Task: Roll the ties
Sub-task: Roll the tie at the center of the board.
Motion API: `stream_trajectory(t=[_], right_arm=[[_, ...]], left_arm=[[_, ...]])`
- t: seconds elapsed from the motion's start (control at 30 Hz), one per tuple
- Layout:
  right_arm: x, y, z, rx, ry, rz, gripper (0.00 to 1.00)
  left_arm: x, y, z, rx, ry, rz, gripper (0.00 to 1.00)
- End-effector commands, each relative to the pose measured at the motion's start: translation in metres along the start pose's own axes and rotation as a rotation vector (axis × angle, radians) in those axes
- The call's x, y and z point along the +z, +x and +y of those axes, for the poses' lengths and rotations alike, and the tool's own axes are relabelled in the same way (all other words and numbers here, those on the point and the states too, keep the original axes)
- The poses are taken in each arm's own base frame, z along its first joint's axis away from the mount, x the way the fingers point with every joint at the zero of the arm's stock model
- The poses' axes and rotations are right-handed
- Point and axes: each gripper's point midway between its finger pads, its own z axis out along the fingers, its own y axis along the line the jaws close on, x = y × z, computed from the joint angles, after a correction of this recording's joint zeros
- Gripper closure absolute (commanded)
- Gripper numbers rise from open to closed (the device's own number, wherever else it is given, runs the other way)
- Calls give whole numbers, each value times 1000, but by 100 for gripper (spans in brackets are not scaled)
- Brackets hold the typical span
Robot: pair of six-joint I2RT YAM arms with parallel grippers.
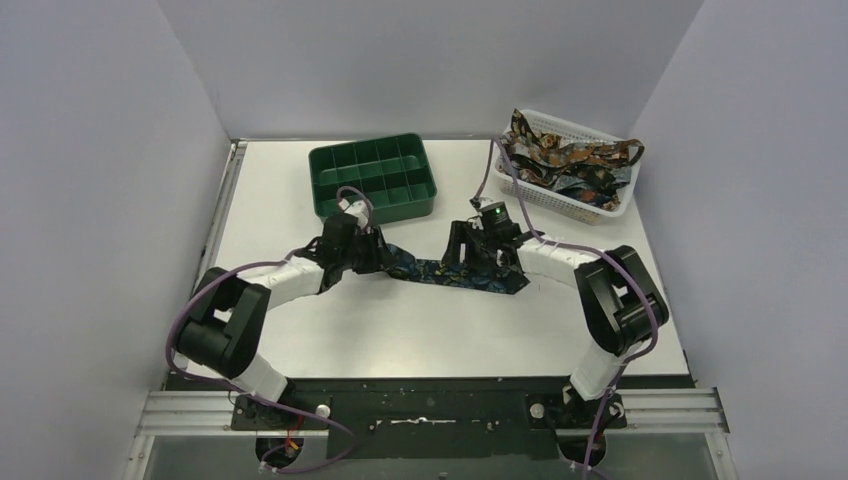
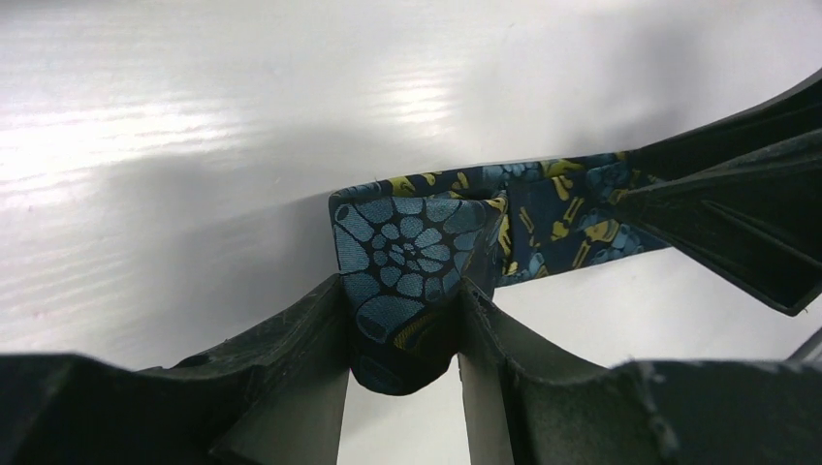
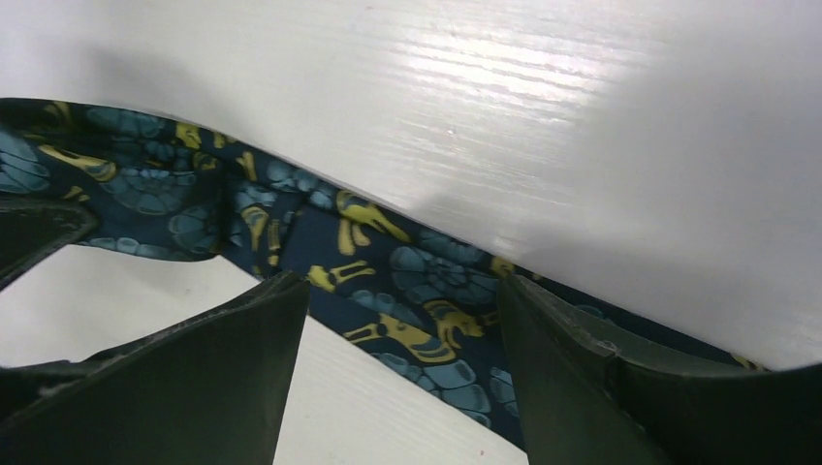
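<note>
- One tie (image 1: 455, 272) is laid flat across the middle of the worktop (image 1: 400, 330). In the top view it is stretched as a slightly slanting band from centre-left to centre-right, which leaves its length free for rolling from one end.
- In the left wrist view its left end (image 2: 407, 262) is seen folded back on itself. The doubled tip is pinched between the left jaws, and this is judged to be the first turn of the roll, gripped so that it can be wound along the band.
- The right jaws are spread wide, with one finger (image 3: 242, 349) on each side of the band (image 3: 407, 281) and the fabric passing beneath the gap.
- Nothing is gripped there, and whether the cloth is touched cannot be told. The placement is judged to be a guide that keeps the band straight.
- The other ties (image 1: 565, 165) are heaped in the white basket (image 1: 580, 210) at upper right, one draped over its rim, well apart from the worked tie.
- The green tray (image 1: 375, 212) stands just behind the left jaws, probably to receive finished rolls.
</note>
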Motion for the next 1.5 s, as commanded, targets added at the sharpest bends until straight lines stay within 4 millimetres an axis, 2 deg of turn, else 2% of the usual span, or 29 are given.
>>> stream_trajectory(t=[0.0,0.23,0.4,0.5,0.83,0.9,0.97,1.13,1.33,1.47], right_arm=[[6,-5,-6,-85,15,15,26],[7,8,5,-95,-67,63,25],[8,20,27,-62,-154,79,26],[7,23,33,-66,-145,71,26],[-14,2,43,-73,-134,-13,26],[-18,-3,37,-75,-97,-34,25],[-21,-8,19,-64,-16,-45,25],[-25,-3,-18,-30,119,-29,24],[-25,6,-31,8,125,-2,26],[-27,8,-33,14,125,6,32]], left_arm=[[-8,-7,6,63,-71,1,60],[-17,-13,15,144,-178,9,60],[-20,-14,18,198,-248,21,60],[-24,-13,18,222,-284,21,59],[-39,-27,10,341,-400,-27,59],[-40,-26,8,361,-410,-21,57],[-39,-27,7,378,-422,-20,56],[-38,-26,4,400,-439,-19,56],[-37,-27,-1,439,-470,-25,56],[-36,-27,-2,462,-495,-20,56]])
